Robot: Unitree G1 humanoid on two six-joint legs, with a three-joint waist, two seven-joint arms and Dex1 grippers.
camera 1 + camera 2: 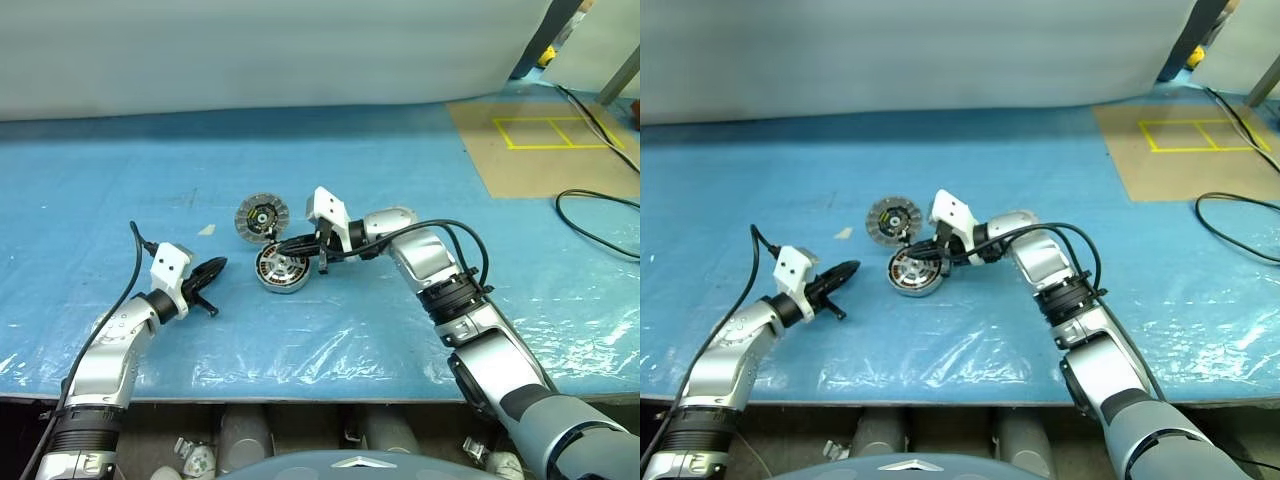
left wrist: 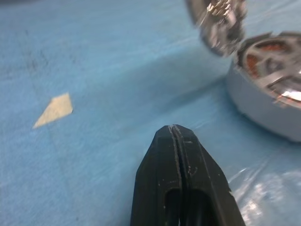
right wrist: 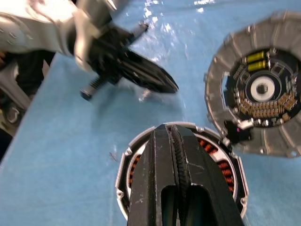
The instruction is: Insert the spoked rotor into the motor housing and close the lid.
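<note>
The spoked rotor [image 1: 281, 268], a silver-rimmed disc with copper-orange windings under its spokes, lies flat on the blue table [image 1: 120, 180]. Just behind it and apart from it lies the lid, a grey slotted disc with a dark centre [image 3: 263, 89]. My right gripper [image 1: 284, 244] is shut and empty, and hovers over the rotor's far rim [image 3: 188, 129]. To the left of the rotor, a short way off it, my left gripper [image 1: 220, 264] is shut on nothing and points at it [image 2: 268, 94]. The lid is in view.
A small tan scrap [image 1: 206, 229] lies on the table left of the lid. A brown board with yellow tape [image 1: 540, 140] and a black cable [image 1: 600, 225] are at the far right. The table's front edge runs close below both arms.
</note>
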